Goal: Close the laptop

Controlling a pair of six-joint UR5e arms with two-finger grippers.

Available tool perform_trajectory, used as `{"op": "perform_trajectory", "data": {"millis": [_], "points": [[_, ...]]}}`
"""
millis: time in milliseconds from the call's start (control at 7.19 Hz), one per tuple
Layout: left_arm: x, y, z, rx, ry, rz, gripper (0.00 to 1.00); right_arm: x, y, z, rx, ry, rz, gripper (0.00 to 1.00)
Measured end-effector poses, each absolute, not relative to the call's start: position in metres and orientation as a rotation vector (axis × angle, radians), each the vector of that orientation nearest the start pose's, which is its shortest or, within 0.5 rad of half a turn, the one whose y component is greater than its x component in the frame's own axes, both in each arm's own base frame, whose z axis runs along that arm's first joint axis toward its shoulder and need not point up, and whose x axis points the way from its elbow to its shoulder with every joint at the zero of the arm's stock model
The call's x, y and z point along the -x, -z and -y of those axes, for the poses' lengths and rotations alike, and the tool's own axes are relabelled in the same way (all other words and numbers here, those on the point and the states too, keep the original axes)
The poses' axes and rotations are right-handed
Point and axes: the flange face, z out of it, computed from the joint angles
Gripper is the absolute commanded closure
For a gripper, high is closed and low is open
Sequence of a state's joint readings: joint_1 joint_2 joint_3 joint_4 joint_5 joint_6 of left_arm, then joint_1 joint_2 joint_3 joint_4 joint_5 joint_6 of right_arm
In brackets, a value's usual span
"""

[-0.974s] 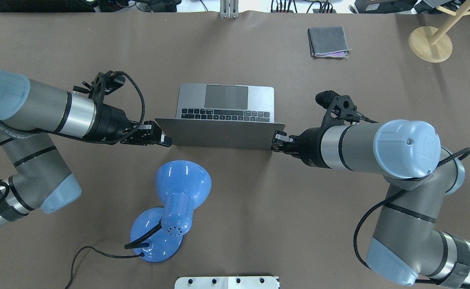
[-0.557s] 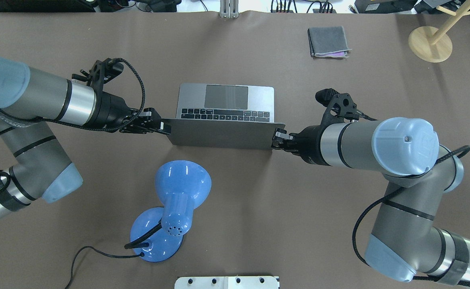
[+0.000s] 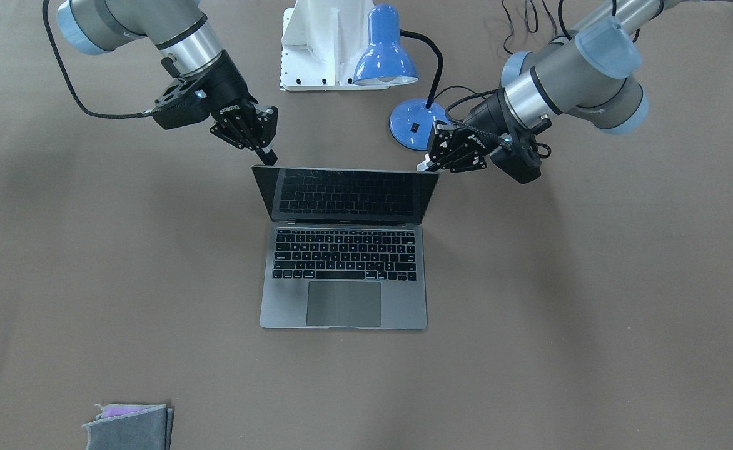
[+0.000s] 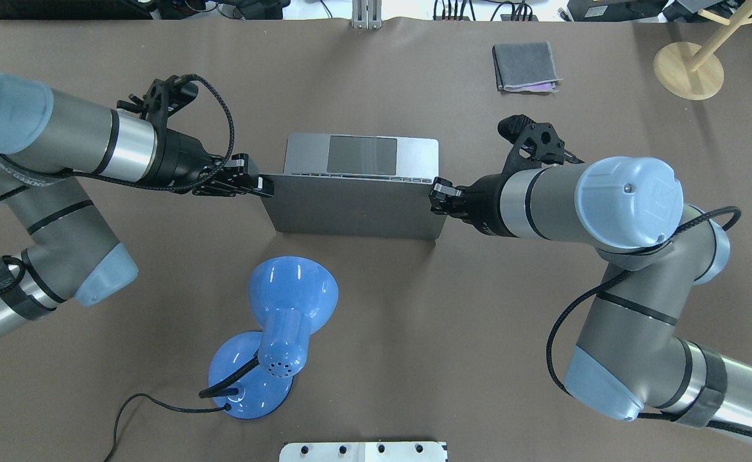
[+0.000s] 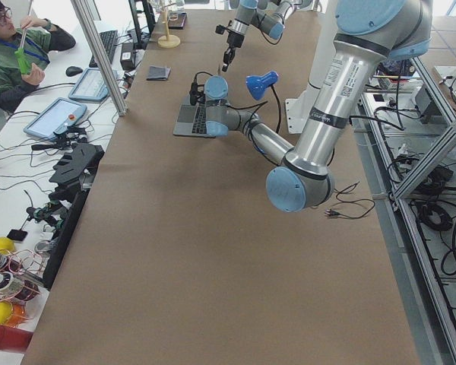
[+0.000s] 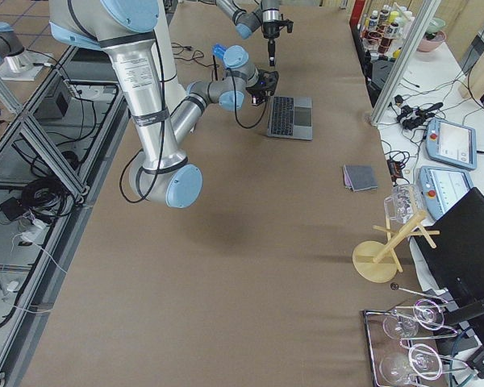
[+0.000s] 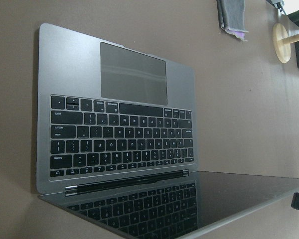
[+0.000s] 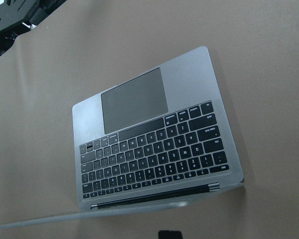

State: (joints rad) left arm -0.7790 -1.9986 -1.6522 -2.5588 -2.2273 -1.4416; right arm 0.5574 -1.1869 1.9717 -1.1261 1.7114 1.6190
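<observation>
The space-grey laptop [image 4: 353, 208] sits half open mid-table, its lid about upright behind the black keyboard [image 3: 344, 253]. My left gripper [image 4: 262, 186] is shut, its tip against the lid's top corner on its side; it also shows in the front view [image 3: 426, 164]. My right gripper [image 4: 437, 191] is shut and its tip is at the other top corner [image 3: 269, 155]. Both wrist views look down past the lid's edge onto the keyboard and trackpad [image 7: 132, 77] [image 8: 134, 99].
A blue desk lamp [image 4: 286, 321] with a black cable stands on the robot's side of the laptop, close behind the lid. A folded grey cloth [image 4: 525, 67] and a wooden stand [image 4: 687, 70] are at the far right. A white base plate [image 4: 363, 451] is at the near edge.
Both grippers have moved forward, away from the robot, pushing the lid's top corners. The lid has swung from leaning back to about upright behind the keyboard, which is now almost hidden in the overhead view.
</observation>
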Motion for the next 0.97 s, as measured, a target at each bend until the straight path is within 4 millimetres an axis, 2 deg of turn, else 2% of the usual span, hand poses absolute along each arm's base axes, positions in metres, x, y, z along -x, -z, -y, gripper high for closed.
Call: {"op": "perform_trajectory", "data": {"millis": [557,974], "points": [[-0.378,-0.259,0.504,-0.16,0.075,-1.471,1.0,0.418,-0.224,0.437,-0.215,-0.486,1.193,1.0],[-0.387,-0.262,0.529,-0.179,0.123,-1.443,1.0,0.427,-0.231,0.462,-0.222,-0.511,1.162,1.0]]}}
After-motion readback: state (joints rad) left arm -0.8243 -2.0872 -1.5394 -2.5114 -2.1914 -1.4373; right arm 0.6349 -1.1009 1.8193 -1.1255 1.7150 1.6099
